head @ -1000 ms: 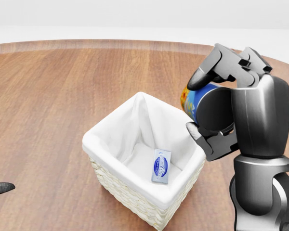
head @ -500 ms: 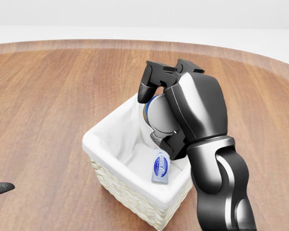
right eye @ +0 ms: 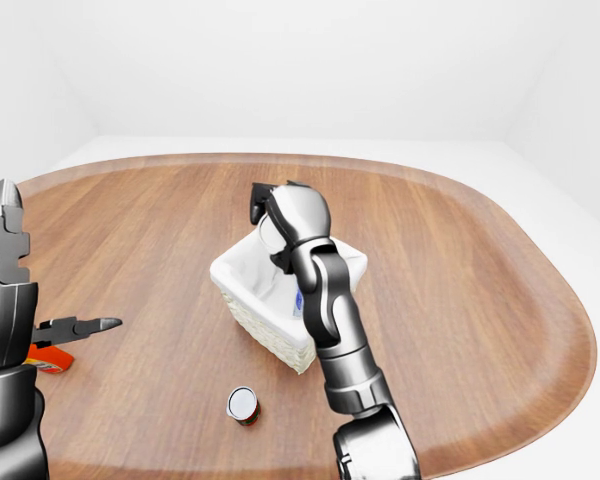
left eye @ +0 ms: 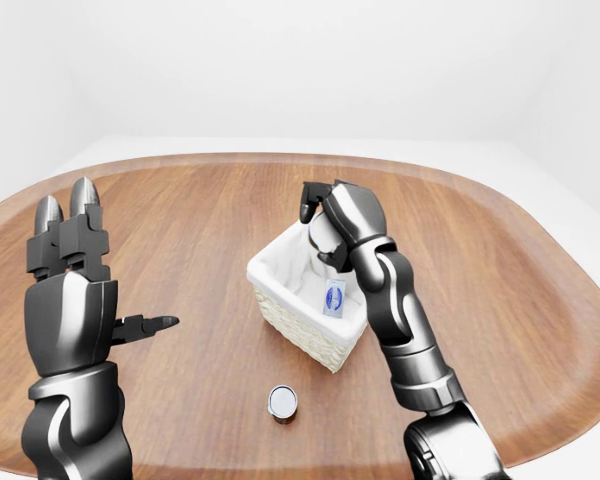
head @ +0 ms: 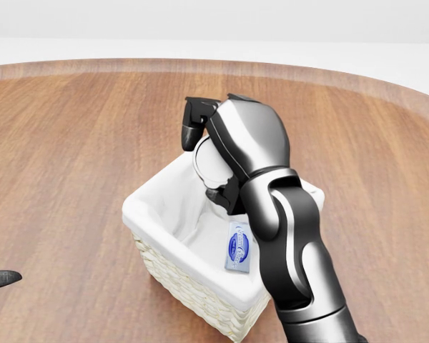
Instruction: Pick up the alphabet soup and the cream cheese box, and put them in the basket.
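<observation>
Hovering right over the basket (head: 157,207), the right hand (head: 218,153) has its fingers curled round the alphabet soup (head: 209,163) can. In the head view only the can's pale round end peeks out under the palm, so I can't read the label there. The can sits above the basket's white liner, toward the top corner of the basket in that view, and I can't tell whether it touches the liner.

The cream cheese box (head: 238,247) is already inside the basket, lying flat on the basket's floor in the head view, blue oval label facing up.

The eye views give what the head view cuts off. The left hand (left eye: 75,250) is raised well to the left of the basket, fingers straight up and spread, thumb sticking out sideways, holding nothing. In the head view you only get a black sliver of it at the bottom-left edge.

The left-eye view also shows a small can (left eye: 282,402) standing on the wooden table (left eye: 500,260) below the basket. The right-eye view picks up a bit of an orange-red item (right eye: 48,358) behind the left thumb; too hidden to identify.
</observation>
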You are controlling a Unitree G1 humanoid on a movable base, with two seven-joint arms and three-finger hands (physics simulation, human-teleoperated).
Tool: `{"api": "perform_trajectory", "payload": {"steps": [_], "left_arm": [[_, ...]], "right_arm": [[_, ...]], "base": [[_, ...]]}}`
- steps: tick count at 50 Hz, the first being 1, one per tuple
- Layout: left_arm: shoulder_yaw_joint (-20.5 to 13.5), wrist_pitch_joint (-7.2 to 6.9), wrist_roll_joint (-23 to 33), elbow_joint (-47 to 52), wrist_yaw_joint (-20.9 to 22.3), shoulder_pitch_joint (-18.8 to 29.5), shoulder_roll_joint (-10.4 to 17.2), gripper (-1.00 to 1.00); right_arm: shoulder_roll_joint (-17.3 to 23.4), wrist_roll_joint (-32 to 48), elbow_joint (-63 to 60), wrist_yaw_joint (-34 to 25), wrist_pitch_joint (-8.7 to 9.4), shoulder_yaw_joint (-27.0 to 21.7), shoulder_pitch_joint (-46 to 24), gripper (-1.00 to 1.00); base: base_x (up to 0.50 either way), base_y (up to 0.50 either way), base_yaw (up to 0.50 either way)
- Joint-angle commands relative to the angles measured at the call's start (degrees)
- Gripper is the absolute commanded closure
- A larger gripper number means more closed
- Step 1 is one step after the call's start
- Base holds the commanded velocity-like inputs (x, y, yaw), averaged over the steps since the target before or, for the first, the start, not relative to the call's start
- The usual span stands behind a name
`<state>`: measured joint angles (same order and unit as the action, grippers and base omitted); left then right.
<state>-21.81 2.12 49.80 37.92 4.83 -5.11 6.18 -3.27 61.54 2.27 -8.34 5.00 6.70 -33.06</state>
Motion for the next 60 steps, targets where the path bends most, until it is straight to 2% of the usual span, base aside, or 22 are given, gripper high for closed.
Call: {"api": "perform_trajectory", "payload": {"steps": [1,6,8,11,24,28,39,48,51,52,53,60], "left_arm": [[0.0,0.27,-0.1,-0.7,-0.5,0.1,0.1,-1.0],[0.1,-0.19,0.0,0.1,0.2,0.1,0.1,-1.0],[0.2,0.34,0.0,-0.9,-0.6,0.1,0.1,-1.0],[0.1,-0.18,0.1,0.1,0.2,0.1,0.1,-1.0],[-0.1,-0.14,-0.1,-0.1,0.1,0.2,0.1,-1.0],[0.1,-0.22,0.1,-0.1,0.1,0.2,0.1,-1.0],[0.1,-0.13,0.1,-0.5,-0.1,0.2,0.2,-1.0],[0.0,-0.32,-0.1,0.2,0.3,0.1,0.1,-1.0],[0.0,0.07,-0.1,-0.6,-0.3,0.2,0.2,-1.0],[0.0,-0.02,-0.2,-0.4,-0.1,0.2,0.2,-1.0],[0.0,-0.13,-0.2,-0.1,0.1,0.1,0.2,-1.0],[-0.2,-0.25,-0.5,0.5,0.4,0.1,0.0,-1.0]], "right_arm": [[0.3,1.2,5.9,-0.3,0.0,0.0,-3.4,1.0],[1.0,1.4,7.6,-0.8,0.0,-0.7,-3.4,1.0],[1.1,1.0,7.6,-2.4,0.0,-0.9,-3.1,1.0],[1.7,0.2,8.2,-3.7,0.0,-1.4,-3.0,1.0],[3.1,0.8,12.2,-3.3,0.0,-1.6,-1.4,1.0],[2.6,0.9,10.4,-6.2,0.0,-1.3,-2.3,1.0],[2.0,1.5,8.2,-8.6,0.0,-0.5,-3.3,1.0],[1.4,1.5,9.8,-7.4,0.0,-0.8,-3.5,1.0],[1.4,1.5,9.1,-7.6,0.0,-0.7,-3.0,1.0],[1.5,1.7,8.8,-7.8,0.0,-0.7,-2.9,0.1],[1.6,2.1,8.3,-8.2,0.0,-0.7,-3.1,-1.0],[1.9,3.1,6.4,-9.7,0.0,-0.8,-2.9,-1.0]], "base": [[0.0,0.0,0.0],[0.0,0.0,0.0],[0.0,0.0,0.0],[0.0,0.0,0.0],[0.0,0.0,0.0],[0.0,0.0,0.0],[0.0,0.0,0.0],[0.0,0.0,0.0],[0.0,0.0,0.0],[0.0,0.0,0.0],[0.0,0.0,0.0],[0.0,0.0,0.0]]}}
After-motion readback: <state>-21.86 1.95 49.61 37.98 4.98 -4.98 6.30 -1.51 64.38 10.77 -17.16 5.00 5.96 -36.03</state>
